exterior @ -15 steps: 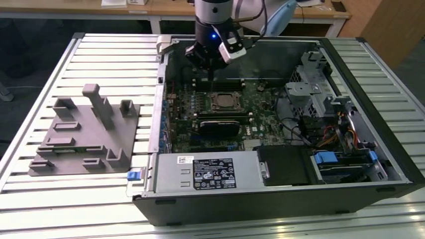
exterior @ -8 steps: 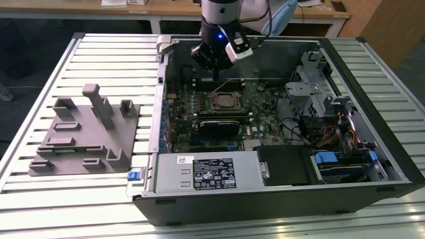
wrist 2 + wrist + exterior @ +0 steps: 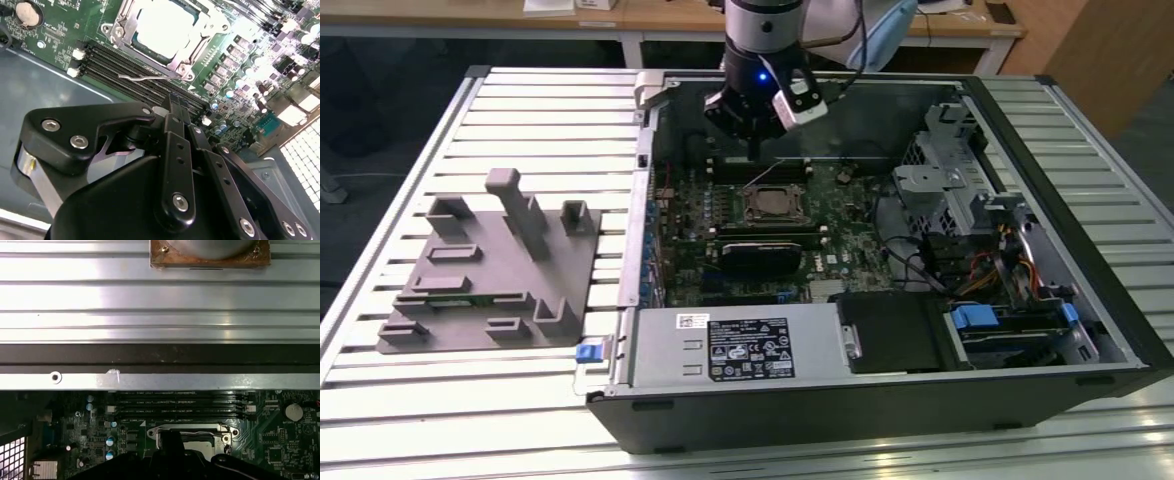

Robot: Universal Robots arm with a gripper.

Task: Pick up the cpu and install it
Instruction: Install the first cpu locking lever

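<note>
- In the exterior view, a black gripper (image 3: 754, 150) on a robot arm hung inside an open computer case (image 3: 1067, 300), which lay on its side on a slatted metal table (image 3: 520, 100).
- In the second wrist view, the gripper (image 3: 172, 102) had its two fingers (image 3: 175, 125) pressed together, with no gap showing between them and nothing held.
- The cpu (image 3: 162, 25), a pale silver square, sat in its socket on the green motherboard (image 3: 240, 65), just beyond the fingertips.
- A metal socket frame (image 3: 185, 62) surrounded the chip, and a thin wire lever (image 3: 145, 76) angled away from the frame's corner over the memory slots.
- In the exterior view, the cpu (image 3: 774, 203) lay just below the gripper, apart from it.
- In the first wrist view, the chip (image 3: 197, 442) showed past the dark gripper body, partly hidden by it.
- Black memory slots (image 3: 125, 65) ran between the socket and the fingertips in the second wrist view.
- A round silver coin battery (image 3: 27, 14) sat on the board, well off to one side of the fingers.
- In the exterior view, a grey plastic tray (image 3: 494, 270) with upright posts rested on the table, well away from the gripper, toward the exterior view's left.
- A black heatsink (image 3: 754, 255) sat on the board beyond the socket from the gripper.
</note>
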